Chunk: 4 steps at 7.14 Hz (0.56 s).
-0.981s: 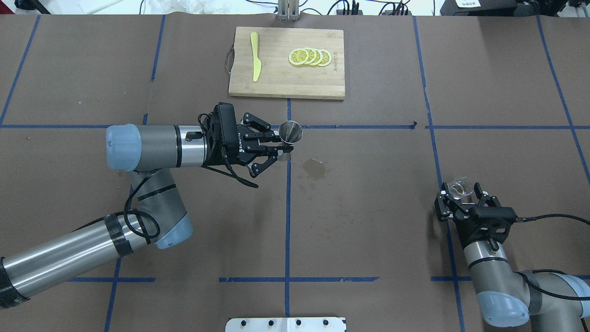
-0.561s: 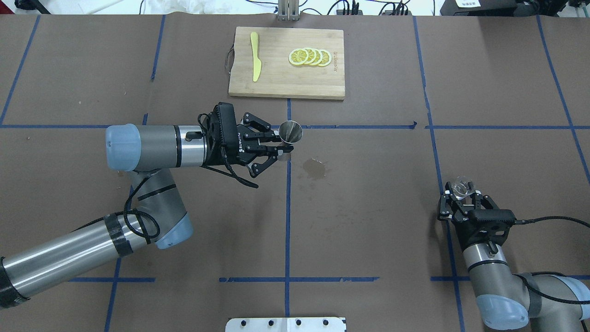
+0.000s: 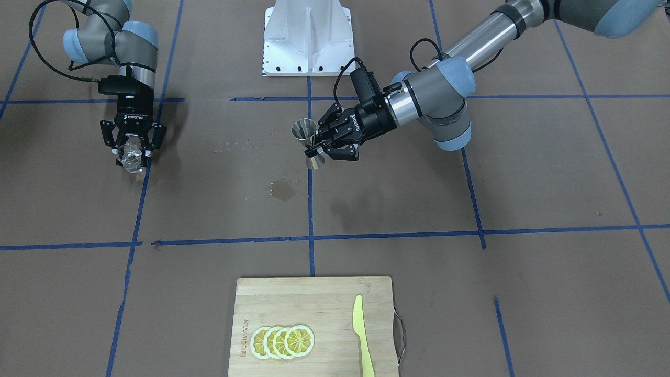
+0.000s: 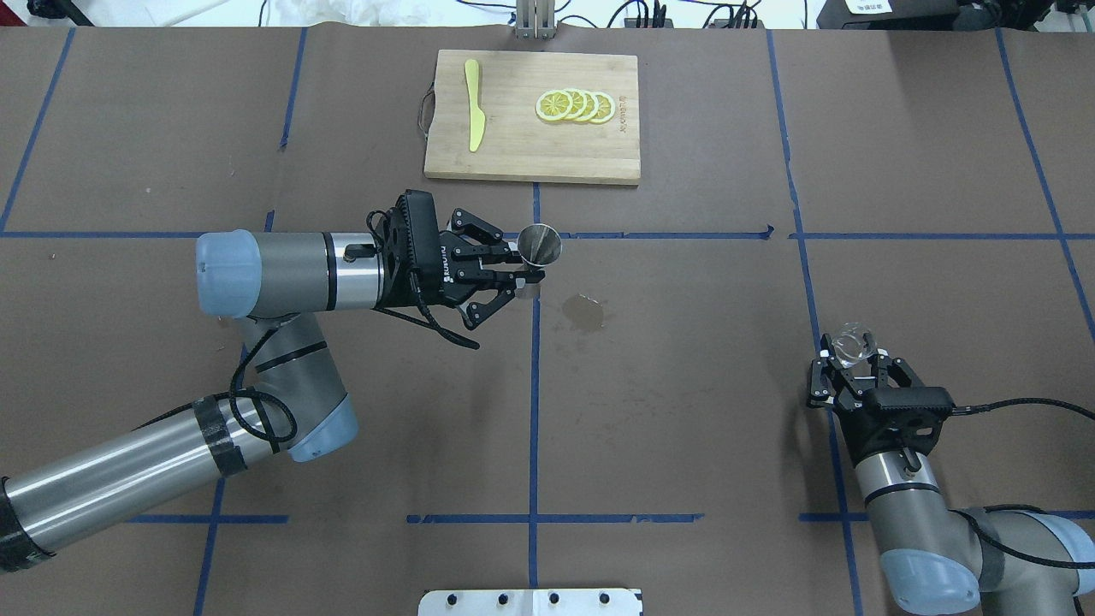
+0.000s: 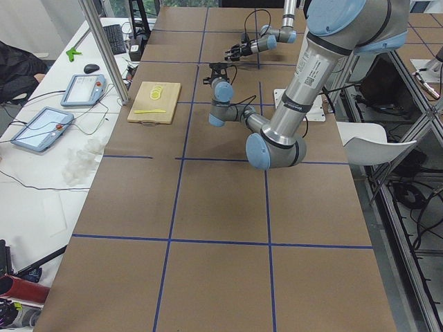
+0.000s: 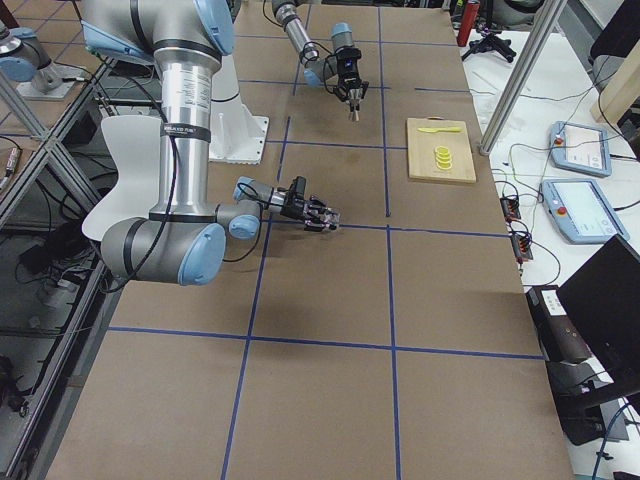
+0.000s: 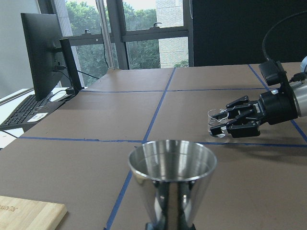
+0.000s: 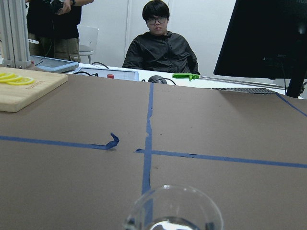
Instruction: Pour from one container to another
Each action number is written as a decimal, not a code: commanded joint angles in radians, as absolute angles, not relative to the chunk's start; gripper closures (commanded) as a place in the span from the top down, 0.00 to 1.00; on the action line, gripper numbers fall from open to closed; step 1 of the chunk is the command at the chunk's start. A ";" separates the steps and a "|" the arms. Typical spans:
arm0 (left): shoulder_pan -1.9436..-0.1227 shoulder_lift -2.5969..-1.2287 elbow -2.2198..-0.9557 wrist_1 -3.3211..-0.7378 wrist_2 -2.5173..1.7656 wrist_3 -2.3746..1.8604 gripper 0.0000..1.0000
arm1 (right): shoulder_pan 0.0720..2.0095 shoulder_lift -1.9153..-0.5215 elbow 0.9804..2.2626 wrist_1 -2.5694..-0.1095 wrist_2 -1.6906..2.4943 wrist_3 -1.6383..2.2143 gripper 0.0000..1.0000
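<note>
Our left gripper (image 4: 518, 277) clamps the upright steel jigger (image 4: 540, 246) at its waist, while our right gripper (image 4: 852, 366), far to the right, holds the clear glass cup (image 4: 852, 343).

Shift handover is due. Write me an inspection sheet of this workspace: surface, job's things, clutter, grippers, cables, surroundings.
Surface: brown table with a blue tape grid; dark stain near the centre.
Job's things: steel jigger upright, held at its waist; glass cup held far to its right, contents unclear.
Clutter: cutting board carrying a yellow knife and lemon slices.
Grippers: left gripper fingers shut on the steel jigger; right gripper fingers shut on the glass cup.
Cables: black cable loops at the left wrist; second cable trails from the right wrist.
Surroundings: seated person and monitor beyond the table.
</note>
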<state>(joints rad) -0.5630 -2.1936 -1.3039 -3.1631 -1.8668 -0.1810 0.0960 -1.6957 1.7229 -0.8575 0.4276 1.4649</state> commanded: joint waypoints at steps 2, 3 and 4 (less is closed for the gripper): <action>-0.563 -2.192 -1.304 -3.165 -1.867 -0.181 0.00 | 0.162 -1.695 1.753 -0.838 0.414 1.351 0.00; -0.563 -2.194 -1.305 -3.165 -1.867 -0.181 0.00 | 0.184 -1.692 1.772 -0.727 0.423 1.187 0.00; -0.564 -2.192 -1.305 -3.165 -1.867 -0.181 0.00 | 0.186 -1.692 1.760 -0.606 0.434 1.060 0.00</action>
<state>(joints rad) -0.5635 -2.1929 -1.3049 -3.1644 -1.8669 -0.1810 0.1724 -1.6931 1.7608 -0.7331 0.4238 1.2162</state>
